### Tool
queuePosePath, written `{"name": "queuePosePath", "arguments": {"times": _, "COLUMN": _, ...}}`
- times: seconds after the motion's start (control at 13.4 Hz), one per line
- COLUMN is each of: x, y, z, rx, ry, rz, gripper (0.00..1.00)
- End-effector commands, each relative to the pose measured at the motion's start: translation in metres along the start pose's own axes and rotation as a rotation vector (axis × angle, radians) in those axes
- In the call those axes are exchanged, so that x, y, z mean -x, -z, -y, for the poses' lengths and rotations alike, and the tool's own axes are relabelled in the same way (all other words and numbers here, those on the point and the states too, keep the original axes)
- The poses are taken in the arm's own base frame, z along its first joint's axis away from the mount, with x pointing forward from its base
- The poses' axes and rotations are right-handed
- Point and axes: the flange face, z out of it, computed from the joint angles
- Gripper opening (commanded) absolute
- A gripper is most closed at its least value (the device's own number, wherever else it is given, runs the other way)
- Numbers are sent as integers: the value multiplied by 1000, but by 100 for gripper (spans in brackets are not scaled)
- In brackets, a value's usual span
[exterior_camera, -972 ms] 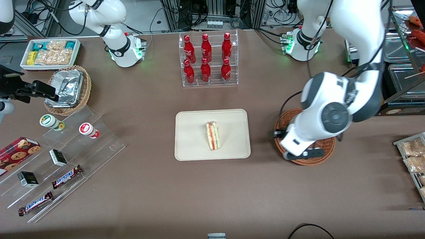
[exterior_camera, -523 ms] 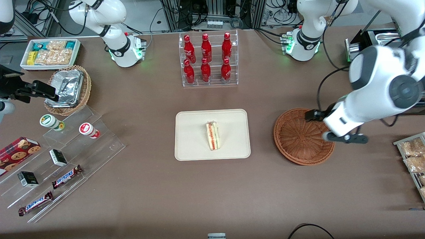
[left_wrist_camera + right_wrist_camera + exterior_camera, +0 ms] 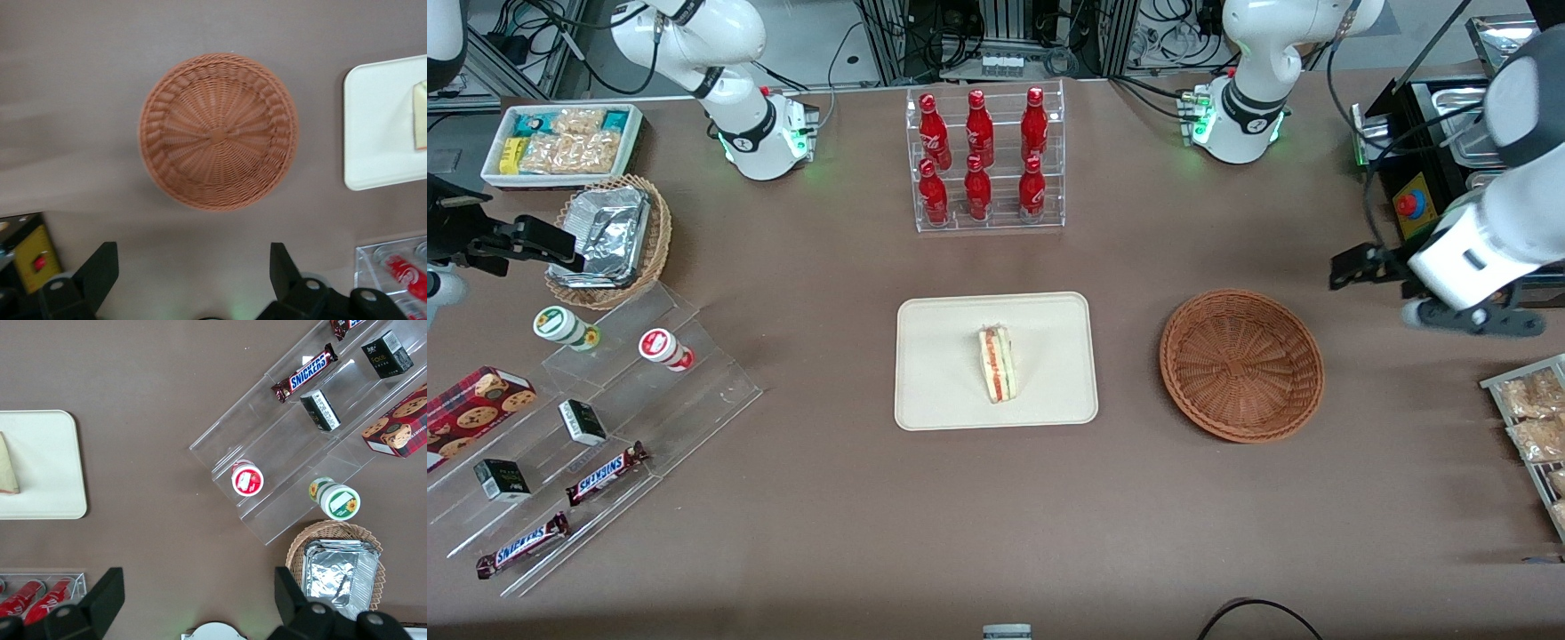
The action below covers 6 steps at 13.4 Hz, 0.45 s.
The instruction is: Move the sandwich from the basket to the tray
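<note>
The sandwich [image 3: 996, 363], a pale wedge with red and green filling, lies on the cream tray [image 3: 943, 356] in the middle of the table. The reddish-brown woven basket [image 3: 1240, 364] stands beside the tray toward the working arm's end, with nothing in it. My left gripper [image 3: 1472, 318] hangs above the table past the basket, at the working arm's end and clear of it. The left wrist view shows both dark fingers [image 3: 100, 267] wide apart with nothing between them; the gripper [image 3: 192, 267] is open over bare table near the basket [image 3: 218, 131], the tray [image 3: 380, 127] and the sandwich [image 3: 420, 115].
A clear rack of red bottles [image 3: 983, 160] stands farther from the camera than the tray. A black box with a red button [image 3: 1405, 204] and metal pans are close to my arm. Snack packets on a rack [image 3: 1534, 418] lie at the working arm's end.
My left arm has swung from over the basket toward the working arm's end of the table, uncovering the empty basket. The sandwich has stayed on the tray.
</note>
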Motion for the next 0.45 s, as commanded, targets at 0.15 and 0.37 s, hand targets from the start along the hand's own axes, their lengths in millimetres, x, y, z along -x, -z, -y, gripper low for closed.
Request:
{"name": "queuePosePath", "arguments": {"times": 0.15, "x": 33, "y": 33, "z": -7, "rx": -71, "ry": -25, "rz": -22, "gripper": 100}}
{"name": "queuePosePath", "arguments": {"times": 0.37, "x": 40, "y": 43, "z": -7, "rx": -53, "ry": -14, "rz": -30, "gripper": 100}}
